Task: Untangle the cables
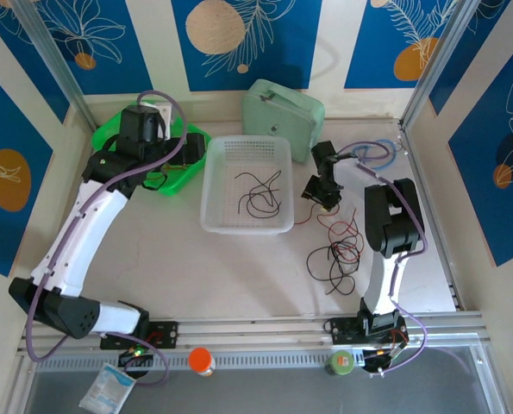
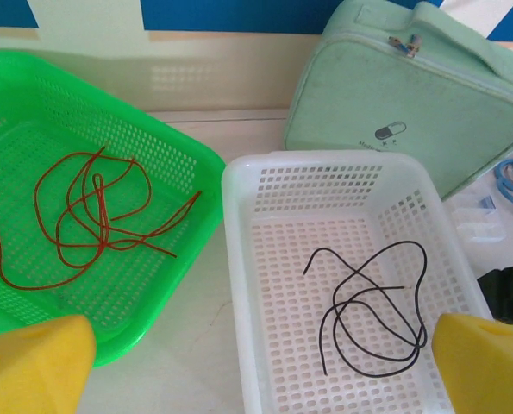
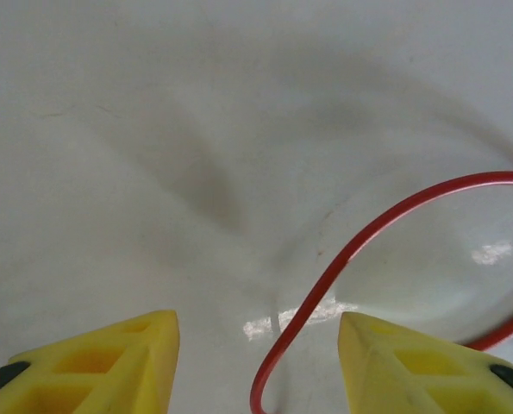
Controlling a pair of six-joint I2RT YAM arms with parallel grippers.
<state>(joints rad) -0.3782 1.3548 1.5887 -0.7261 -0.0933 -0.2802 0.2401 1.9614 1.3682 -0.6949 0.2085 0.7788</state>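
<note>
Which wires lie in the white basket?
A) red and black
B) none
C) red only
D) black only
D: the white basket holds only black wires, while the red wires beside it lie in the green basket.

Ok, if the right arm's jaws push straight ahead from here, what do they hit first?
Most likely the red wire running between the jaws, with the white table directly behind it. How near either one is, the wrist view doesn't make clear.
</note>
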